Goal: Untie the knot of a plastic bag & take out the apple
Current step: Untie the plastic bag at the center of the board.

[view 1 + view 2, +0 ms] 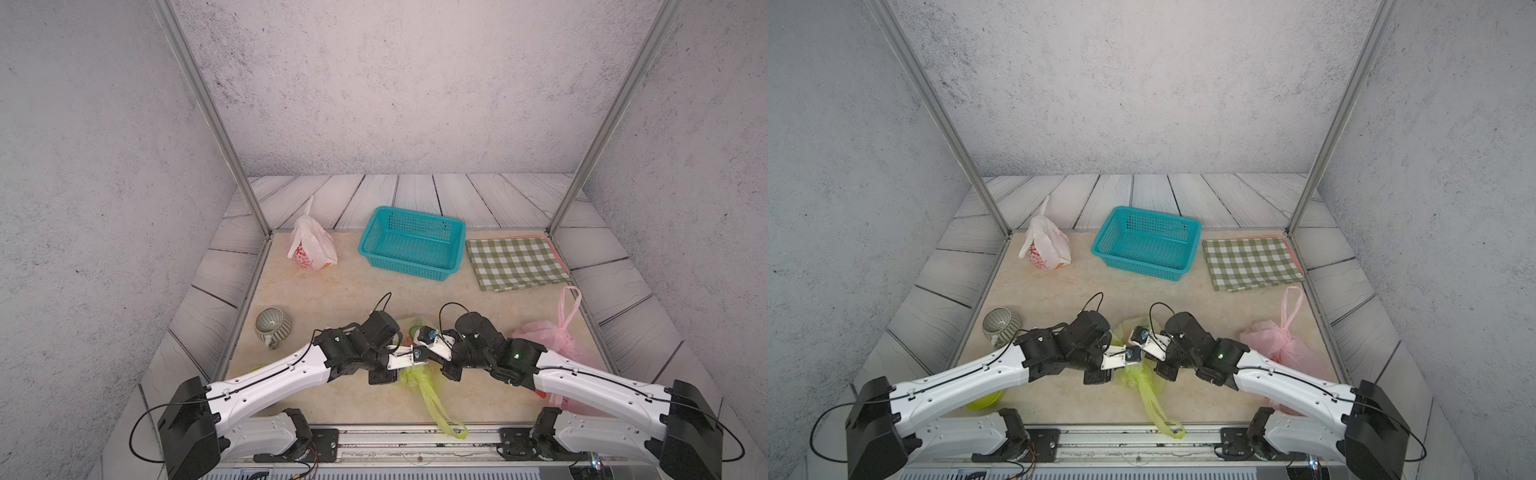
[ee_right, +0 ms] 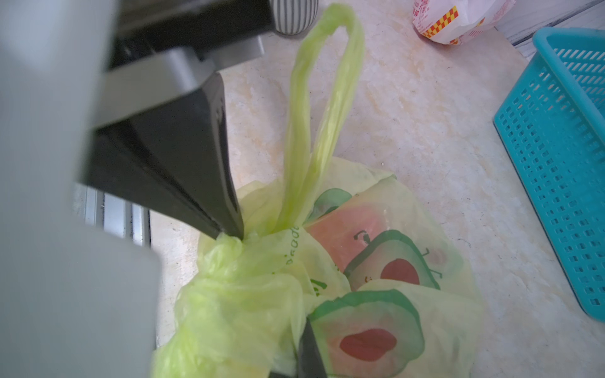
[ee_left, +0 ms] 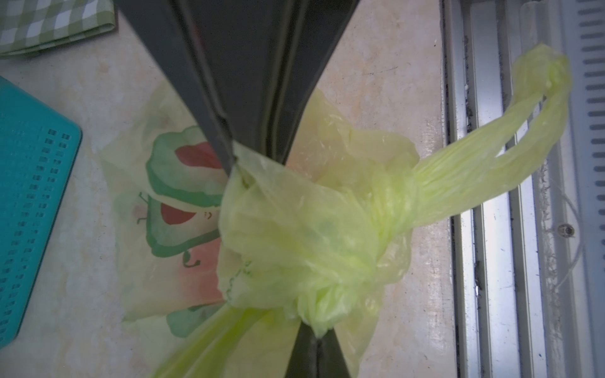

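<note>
Left wrist view: bag (image 3: 294, 229) on worktop (image 3: 376, 49) near front edge, knot (image 3: 343, 261) tied | left end effector (image 3: 311, 333) clamped on knot's bunch, right end effector (image 3: 237, 160) pinching film beside it | film thin, slippery, tearable: pull close to knot | apple (image 2: 337, 232) inside, likely firm, light.

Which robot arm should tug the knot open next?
Probably the left. The left gripper is shut right on the knot of the green bag, so it can pull. The right gripper is shut on the bag's film beside the knot, better for holding it steady.
</note>
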You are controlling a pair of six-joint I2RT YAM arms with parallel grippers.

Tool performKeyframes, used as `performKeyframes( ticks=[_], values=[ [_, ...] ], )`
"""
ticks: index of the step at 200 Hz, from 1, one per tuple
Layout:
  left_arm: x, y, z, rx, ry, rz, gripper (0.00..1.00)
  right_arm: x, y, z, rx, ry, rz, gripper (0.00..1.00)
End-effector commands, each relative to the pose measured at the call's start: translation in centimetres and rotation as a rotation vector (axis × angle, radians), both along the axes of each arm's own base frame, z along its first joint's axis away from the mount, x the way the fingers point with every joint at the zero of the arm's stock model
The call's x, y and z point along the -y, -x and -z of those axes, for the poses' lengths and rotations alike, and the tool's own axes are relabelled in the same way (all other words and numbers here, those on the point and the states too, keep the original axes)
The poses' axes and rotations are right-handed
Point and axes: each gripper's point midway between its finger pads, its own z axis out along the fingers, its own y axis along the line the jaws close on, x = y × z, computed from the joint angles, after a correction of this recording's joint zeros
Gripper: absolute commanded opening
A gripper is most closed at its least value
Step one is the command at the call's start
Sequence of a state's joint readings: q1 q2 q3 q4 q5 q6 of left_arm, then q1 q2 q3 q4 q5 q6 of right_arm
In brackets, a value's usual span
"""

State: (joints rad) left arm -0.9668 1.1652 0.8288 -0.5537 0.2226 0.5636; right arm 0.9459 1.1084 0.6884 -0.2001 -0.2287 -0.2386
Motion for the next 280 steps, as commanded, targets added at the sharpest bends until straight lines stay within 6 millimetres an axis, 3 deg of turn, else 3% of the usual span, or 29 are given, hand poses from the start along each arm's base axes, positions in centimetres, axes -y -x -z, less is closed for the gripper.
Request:
performKeyframes(
  ticks=[1,78,119,127,142,154,186,202,238,280],
  values=[
    [-0.5,-1.0,-1.7,0.06,0.01,-0.047,0.0,0.5,-0.7,-0.2,0.013,-0.013,0.048,0.0],
    [-5.3,-3.4,-2.3,0.187,-0.115,-0.263,0.0,5.9,-8.2,-0.3,0.074,0.01,0.372,0.0],
    [-7.4,-4.6,-2.4,0.236,-0.173,-0.353,0.0,8.1,-10.5,-0.3,0.118,0.048,0.48,0.0],
    [-7.3,-4.5,-2.4,0.235,-0.165,-0.35,0.0,7.7,-10.2,-0.5,0.112,0.041,0.453,0.07],
    [-6.6,-4.4,-2.7,0.227,-0.119,-0.342,0.0,6.7,-8.8,-1.2,0.086,0.014,0.36,0.46],
    [-6.2,-4.3,-2.8,0.224,-0.098,-0.332,0.0,5.9,-7.5,-2.3,0.072,-0.034,0.289,0.62],
    [-5.8,-4.0,-2.6,0.209,-0.075,-0.311,0.0,4.7,-3.5,-5.4,0.106,-0.119,0.111,0.57],
    [-5.6,-3.8,-2.4,0.201,-0.069,-0.302,0.0,4.1,-2.0,-6.4,0.15,-0.127,0.063,0.62],
    [-5.6,-3.4,-2.8,0.198,-0.041,-0.293,0.0,2.4,-0.2,-6.2,0.182,-0.099,-0.04,0.67],
    [-5.4,-3.4,-3.0,0.201,-0.03,-0.283,0.0,0.8,-0.2,-5.2,0.16,-0.003,-0.099,0.67]
  ],
)
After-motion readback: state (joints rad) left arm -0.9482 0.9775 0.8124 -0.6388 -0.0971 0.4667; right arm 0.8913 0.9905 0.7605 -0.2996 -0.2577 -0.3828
